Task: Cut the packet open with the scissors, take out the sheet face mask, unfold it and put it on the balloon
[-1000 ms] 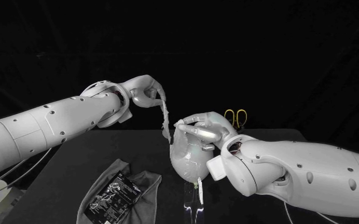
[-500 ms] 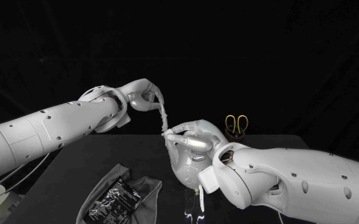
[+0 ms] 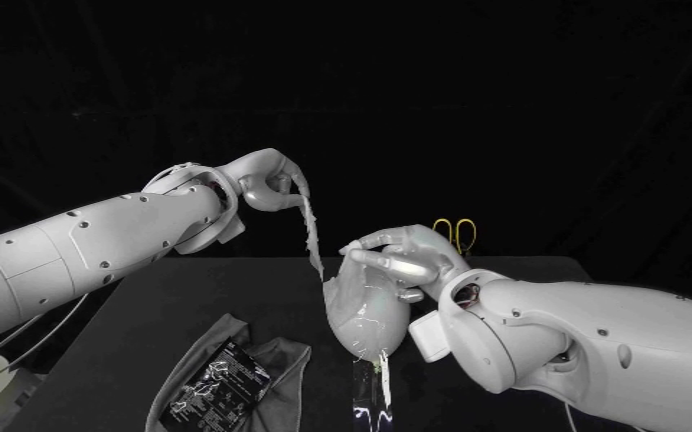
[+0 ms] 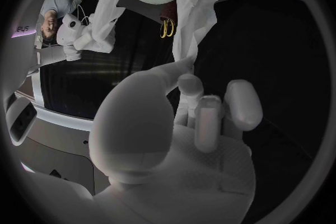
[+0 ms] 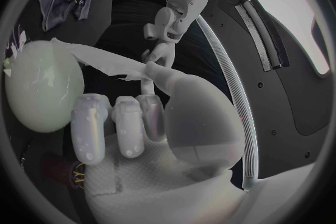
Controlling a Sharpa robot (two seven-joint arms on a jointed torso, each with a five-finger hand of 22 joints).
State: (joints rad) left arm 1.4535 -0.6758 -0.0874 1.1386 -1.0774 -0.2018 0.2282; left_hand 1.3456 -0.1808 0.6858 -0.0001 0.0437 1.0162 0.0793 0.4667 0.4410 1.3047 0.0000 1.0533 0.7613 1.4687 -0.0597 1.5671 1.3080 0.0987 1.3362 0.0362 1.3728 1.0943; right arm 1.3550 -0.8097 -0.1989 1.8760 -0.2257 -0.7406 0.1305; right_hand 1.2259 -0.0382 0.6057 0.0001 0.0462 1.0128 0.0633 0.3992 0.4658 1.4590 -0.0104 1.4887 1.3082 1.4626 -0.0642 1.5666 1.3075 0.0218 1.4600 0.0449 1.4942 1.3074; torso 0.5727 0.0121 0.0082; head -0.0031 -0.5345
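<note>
White sheet mask (image 3: 309, 224) drawn into a twisted strip; fingers of left hand (image 3: 267, 182) and right hand (image 3: 395, 258) clamped on it

One balloon (image 3: 358, 317), one sheet face mask (image 3: 310, 232), one pair of scissors (image 3: 456, 237), one packet (image 3: 216, 384), one grey cloth (image 3: 289, 354) — a single one of each. Two hands — left hand (image 3: 267, 182) and right hand (image 3: 397, 260).

Left robot hand (image 3: 267, 182) raised, pinching; right robot hand (image 3: 394, 263) higher, pinching.
</note>
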